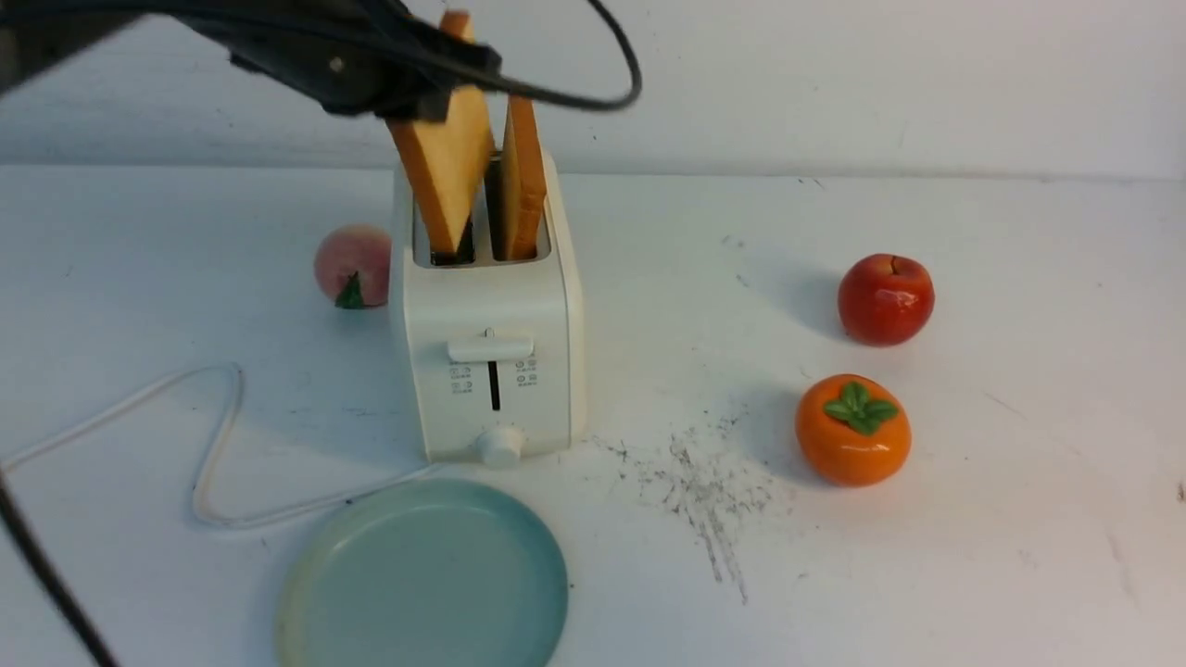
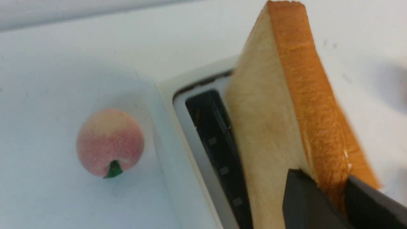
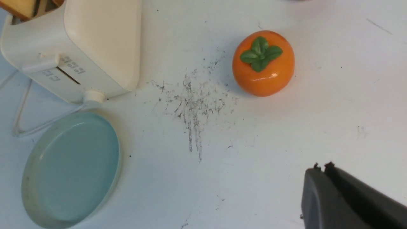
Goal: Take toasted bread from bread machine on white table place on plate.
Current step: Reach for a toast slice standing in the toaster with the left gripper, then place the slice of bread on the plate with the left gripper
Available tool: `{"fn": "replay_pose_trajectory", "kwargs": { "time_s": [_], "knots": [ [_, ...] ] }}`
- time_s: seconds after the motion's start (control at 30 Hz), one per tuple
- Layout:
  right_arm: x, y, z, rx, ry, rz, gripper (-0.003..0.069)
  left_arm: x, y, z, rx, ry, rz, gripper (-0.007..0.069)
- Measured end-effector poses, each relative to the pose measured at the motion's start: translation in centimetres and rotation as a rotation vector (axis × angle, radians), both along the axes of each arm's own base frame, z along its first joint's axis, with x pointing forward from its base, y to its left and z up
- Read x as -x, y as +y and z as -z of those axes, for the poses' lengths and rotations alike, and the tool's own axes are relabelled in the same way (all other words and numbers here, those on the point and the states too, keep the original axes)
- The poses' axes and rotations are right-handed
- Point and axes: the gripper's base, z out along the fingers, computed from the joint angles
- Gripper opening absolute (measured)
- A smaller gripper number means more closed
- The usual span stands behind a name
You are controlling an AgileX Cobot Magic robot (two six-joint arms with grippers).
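Toasted bread: we see two thick square slices with pale golden faces and orange-brown crusts, the left slice [image 1: 451,171] and the right slice [image 1: 523,181], both at the bread machine, left of the table's middle.
Cord: a thin white cord [image 1: 219,369] loops over the table at the far left and runs toward the bread machine's near side.
Peach: a fuzzy pink peach [image 1: 352,266] with a green leaf sits just left of the bread machine, apart from it.
Left gripper: the dark left gripper [image 2: 330,194] comes in from the upper left, and we see its fingers clamped on the crust edge of the left slice.
Left slice: it stands tilted and higher than its neighbour, with its lowest corner at the mouth of the left slot.
Bread machine: the cream-white boxy two-slot bread machine [image 1: 491,306] stands upright, lever and round knob facing us.
Right slice: upright in the right slot, its upper half showing.
Plate: the round pale blue-green plate [image 1: 422,574] lies bare, just near of the bread machine.
White table: the broad white table [image 1: 1019,519] bears dark grey scratch marks [image 1: 704,491] right of the plate.
Persimmon: a glossy orange persimmon [image 1: 852,429] with a green leaf cap sits right of the marks.
Apple: a shiny red apple [image 1: 885,298] sits farther back, near the persimmon.
Right gripper: the dark right gripper [image 3: 322,167] hangs over bare table near of the persimmon; we see its jaws together, holding nothing.
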Motion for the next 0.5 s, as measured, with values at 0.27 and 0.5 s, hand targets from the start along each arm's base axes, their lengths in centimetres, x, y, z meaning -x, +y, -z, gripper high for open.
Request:
{"fn": "replay_pose_trajectory", "kwargs": {
  "time_s": [0.27,0.5],
  "knots": [
    [0.0,0.0,0.0,0.0,-0.002,0.0,0.0021,10.4,3.1,-7.1,0.075,-0.046,-0.004,0.007],
    [0.0,0.0,0.0,-0.008,-0.003,-0.001,0.0027,14.6,3.3,0.5,0.198,0.16,0.016,0.007]
  ]
}}
